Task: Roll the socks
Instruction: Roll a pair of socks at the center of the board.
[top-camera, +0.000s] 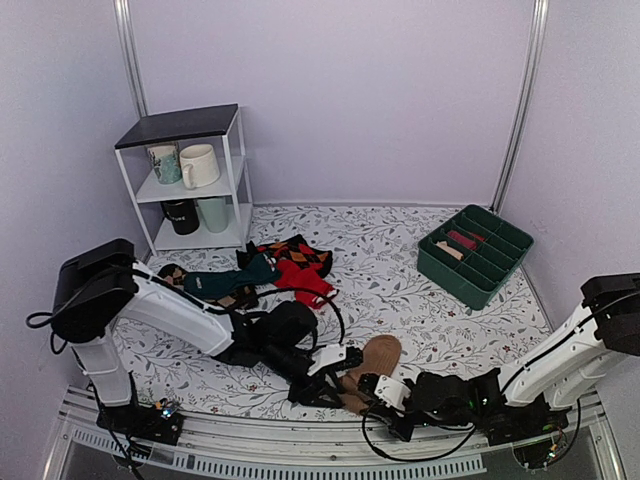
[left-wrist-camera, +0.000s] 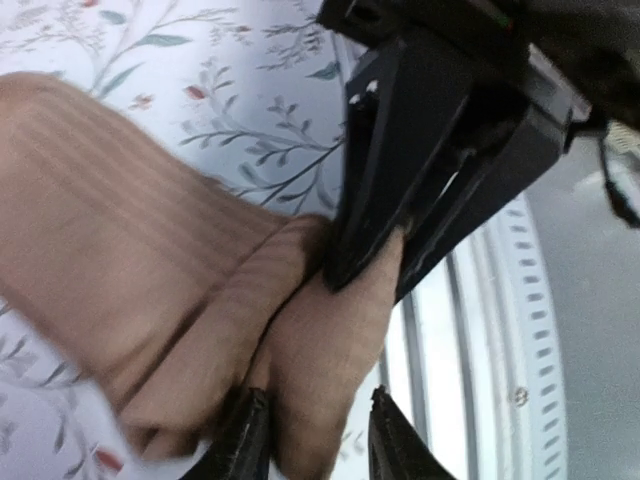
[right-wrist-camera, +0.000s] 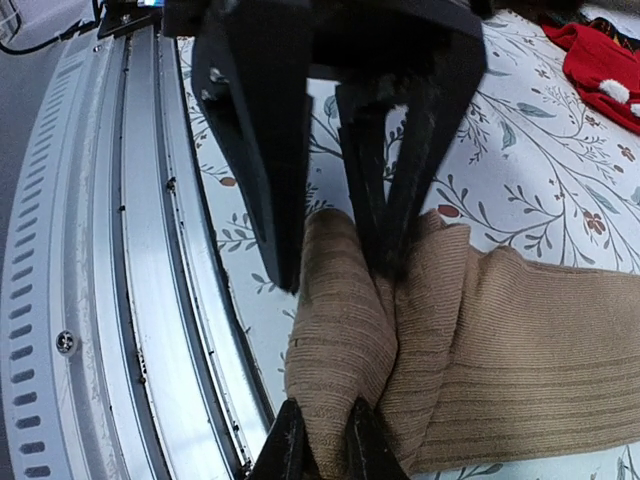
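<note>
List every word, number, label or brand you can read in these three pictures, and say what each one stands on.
None can be read.
tan socks: plain ribbed knit, no label in view.
mugs on the shelf unit: too small to tell any print from pattern.
green tray: no marking visible.

No legible text, brand, number or sign; socks (right-wrist-camera: 470, 330) show none.

White-and-black arms (top-camera: 170, 305), black cables (top-camera: 40, 320)
</note>
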